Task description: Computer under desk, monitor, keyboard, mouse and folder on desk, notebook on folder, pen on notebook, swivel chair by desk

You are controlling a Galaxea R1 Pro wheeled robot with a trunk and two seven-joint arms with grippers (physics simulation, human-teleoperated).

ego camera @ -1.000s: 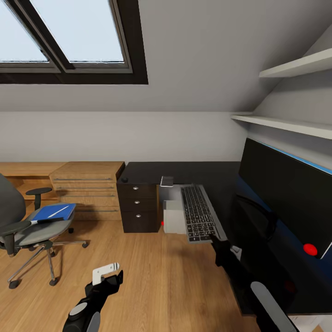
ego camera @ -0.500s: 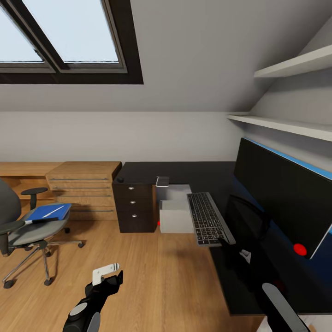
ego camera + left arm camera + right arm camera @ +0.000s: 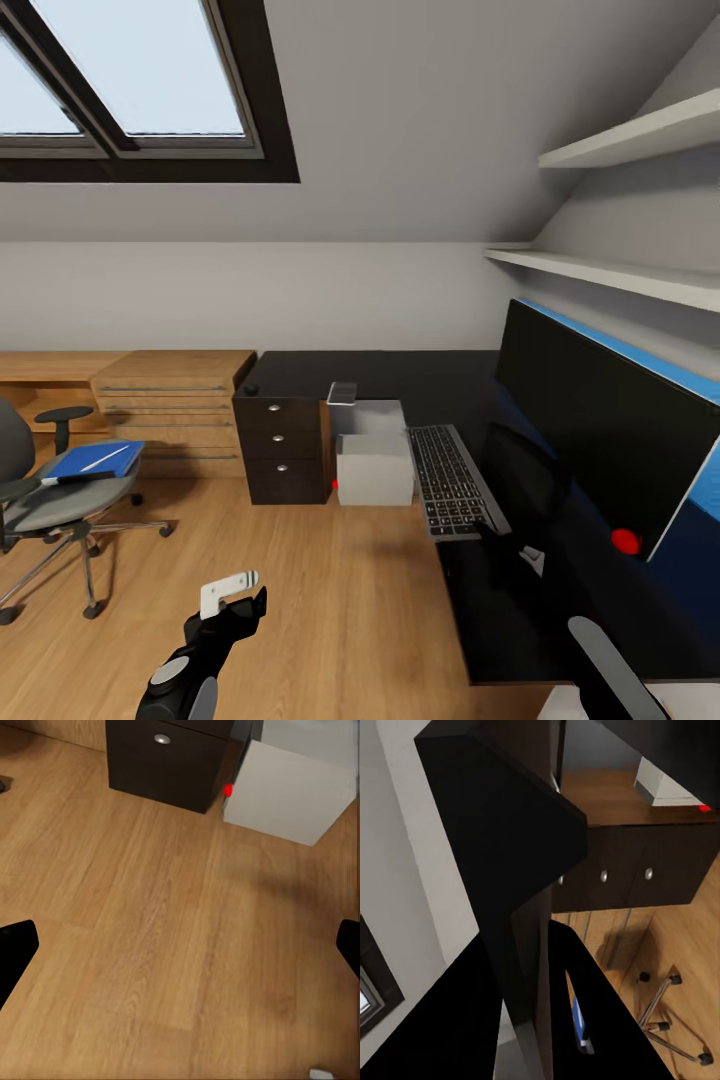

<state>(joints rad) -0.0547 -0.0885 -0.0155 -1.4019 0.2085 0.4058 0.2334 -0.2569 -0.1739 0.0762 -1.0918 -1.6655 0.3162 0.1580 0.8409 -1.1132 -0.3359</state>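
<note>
keyboard placement: right gripper, clamped on the keyboard, holds it at the desk edge beside the monitor; next, lower and release; left gripper spread, empty.

Soft, even daylight is admitted through the skylight at the upper left of the head view, faint shadows are cast on the floor, and renders are slightly blurred.

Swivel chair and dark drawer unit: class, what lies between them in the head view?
In the head view, between the swivel chair and the dark drawer unit lies bare wooden floor; behind that stretch a light wooden drawer chest stands by the wall.
</note>
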